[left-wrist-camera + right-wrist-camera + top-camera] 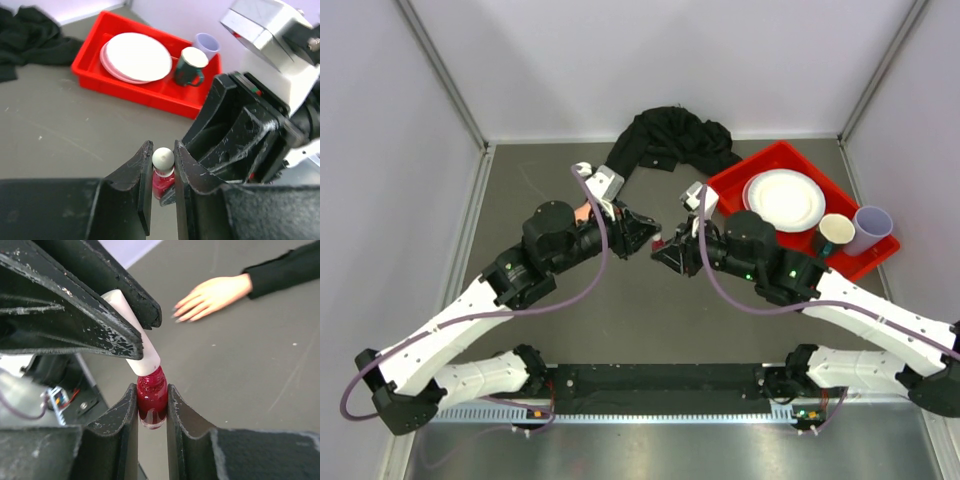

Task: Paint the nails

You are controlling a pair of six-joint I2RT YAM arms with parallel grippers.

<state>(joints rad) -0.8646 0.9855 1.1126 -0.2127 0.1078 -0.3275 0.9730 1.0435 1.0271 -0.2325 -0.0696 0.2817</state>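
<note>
1. Right gripper [151,405]: jaws clamp the red bottle [151,397]; hold firm.
2. Left gripper [163,167]: jaws pinch the white cap [163,159]; twist, lift straight.
3. Nails [181,311] lie on the surface, left of the bottle.

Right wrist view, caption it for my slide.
Right tool clamps small red polish bottle, left tool grips its white cap, peach mannequin hand beyond.

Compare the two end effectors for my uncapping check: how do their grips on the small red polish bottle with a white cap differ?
The left end effector pinches the white cap; the right end effector pinches the red glass body below it. In the top view the left one reaches in from the left, the right one from the right. Both are shut on the same bottle.
</note>
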